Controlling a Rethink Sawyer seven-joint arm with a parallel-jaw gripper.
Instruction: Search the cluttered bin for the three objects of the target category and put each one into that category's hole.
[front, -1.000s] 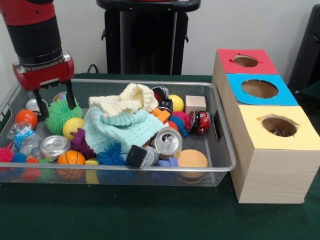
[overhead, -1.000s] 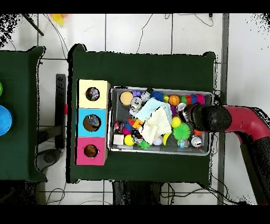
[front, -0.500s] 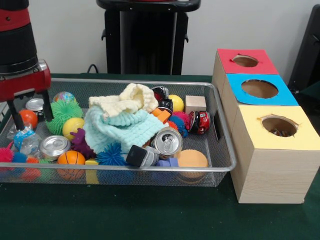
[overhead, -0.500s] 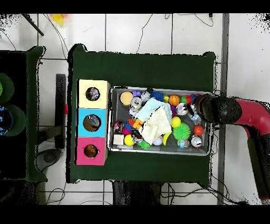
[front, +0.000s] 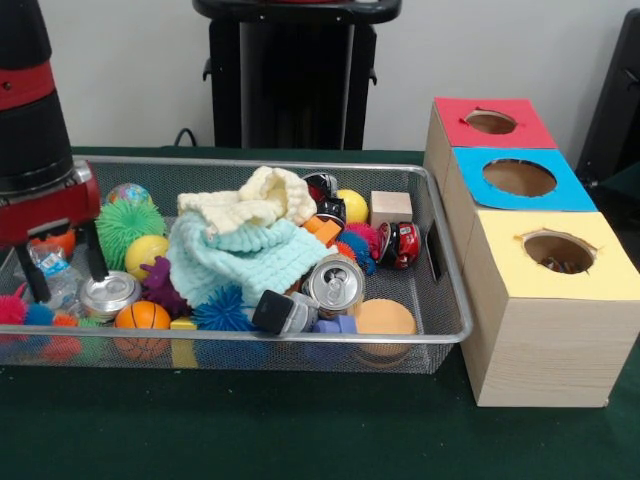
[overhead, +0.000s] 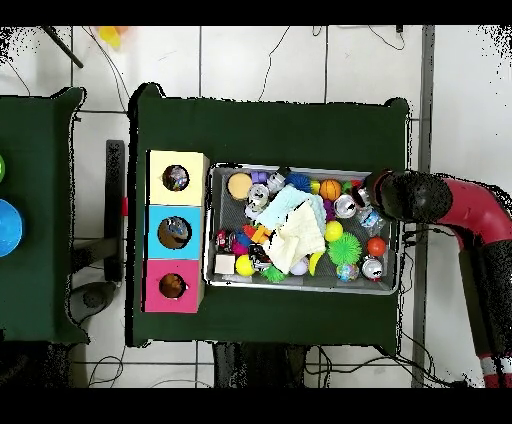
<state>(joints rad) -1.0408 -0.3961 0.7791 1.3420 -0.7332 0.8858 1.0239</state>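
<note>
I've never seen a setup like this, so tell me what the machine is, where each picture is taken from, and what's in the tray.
It is a robot arm, red and black, with a two-fingered gripper. One picture looks across the table at it; the other looks straight down from above. A wire bin holds clutter: balls, cans, a knitted cloth, a wooden block. Beside it stand three boxes with holes: red, blue, yellow. The gripper is open over the bin's end, holding nothing.
</note>
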